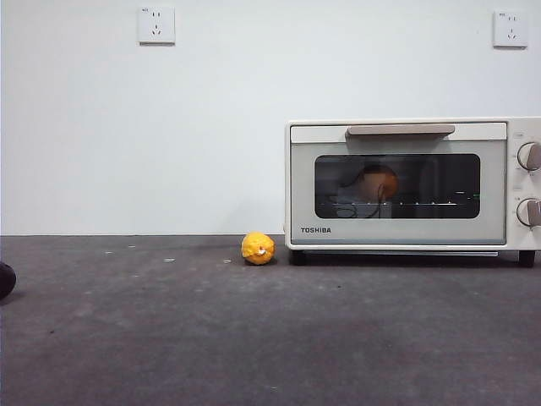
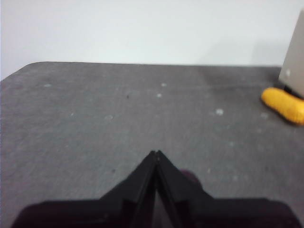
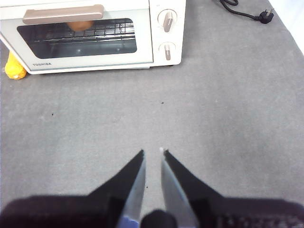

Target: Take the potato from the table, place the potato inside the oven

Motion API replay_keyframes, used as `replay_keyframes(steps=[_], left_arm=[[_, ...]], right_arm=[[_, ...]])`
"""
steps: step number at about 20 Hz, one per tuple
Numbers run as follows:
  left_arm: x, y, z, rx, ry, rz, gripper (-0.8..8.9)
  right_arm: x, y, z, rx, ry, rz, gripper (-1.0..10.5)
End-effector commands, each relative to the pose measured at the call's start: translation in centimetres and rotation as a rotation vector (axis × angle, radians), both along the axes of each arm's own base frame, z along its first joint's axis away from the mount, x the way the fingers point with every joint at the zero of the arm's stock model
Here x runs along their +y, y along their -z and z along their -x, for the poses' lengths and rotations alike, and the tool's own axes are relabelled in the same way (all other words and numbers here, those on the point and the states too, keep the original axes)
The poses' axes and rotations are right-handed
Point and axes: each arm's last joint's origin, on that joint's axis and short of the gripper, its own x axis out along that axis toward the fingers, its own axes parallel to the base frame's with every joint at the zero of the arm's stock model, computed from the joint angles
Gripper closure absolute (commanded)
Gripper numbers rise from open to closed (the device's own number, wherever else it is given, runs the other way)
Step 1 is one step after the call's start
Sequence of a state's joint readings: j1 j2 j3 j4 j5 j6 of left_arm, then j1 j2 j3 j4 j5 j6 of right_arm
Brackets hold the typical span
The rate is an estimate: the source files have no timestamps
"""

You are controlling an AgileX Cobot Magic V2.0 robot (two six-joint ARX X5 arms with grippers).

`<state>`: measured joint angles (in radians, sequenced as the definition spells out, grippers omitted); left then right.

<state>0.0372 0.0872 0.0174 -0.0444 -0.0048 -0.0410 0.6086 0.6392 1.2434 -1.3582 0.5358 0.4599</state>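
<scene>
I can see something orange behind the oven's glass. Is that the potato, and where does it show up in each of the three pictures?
Front view: the potato sits inside the oven, behind the closed glass door, left of middle.
Left wrist view: not in it; only an oven corner shows.
Right wrist view: the potato shows on the rack, just under the bar handle.
Shared landmark: the long yellow thing beside the oven's end away from the knobs.

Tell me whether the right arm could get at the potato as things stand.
Probably not directly. The potato sits inside the oven behind the closed glass door. The right gripper hangs over bare table in front of the oven and would first have to pull the handle.
</scene>
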Motion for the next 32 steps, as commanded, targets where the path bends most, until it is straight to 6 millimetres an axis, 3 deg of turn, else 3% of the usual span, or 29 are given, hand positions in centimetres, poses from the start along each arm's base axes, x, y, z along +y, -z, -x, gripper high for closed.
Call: replay_keyframes(steps=[1, 24, 29, 32], left_arm=[[0.0, 0.4, 0.5, 0.003, 0.005, -0.054, 8.17], [0.0, 1.2, 0.3, 0.098, 0.021, -0.082, 8.17], [0.0, 1.3, 0.3, 0.115, 0.021, -0.081, 8.17], [0.0, 1.3, 0.3, 0.116, 0.021, -0.081, 8.17]], right_arm=[[-0.1, 0.1, 0.1, 0.013, 0.009, 0.008, 8.8], [-0.1, 0.1, 0.1, 0.008, 0.013, 0.023, 8.8], [-0.8, -0.4, -0.2, -0.094, 0.227, 0.102, 8.8], [-1.0, -0.4, -1.6, -0.211, 0.327, 0.041, 8.8]])
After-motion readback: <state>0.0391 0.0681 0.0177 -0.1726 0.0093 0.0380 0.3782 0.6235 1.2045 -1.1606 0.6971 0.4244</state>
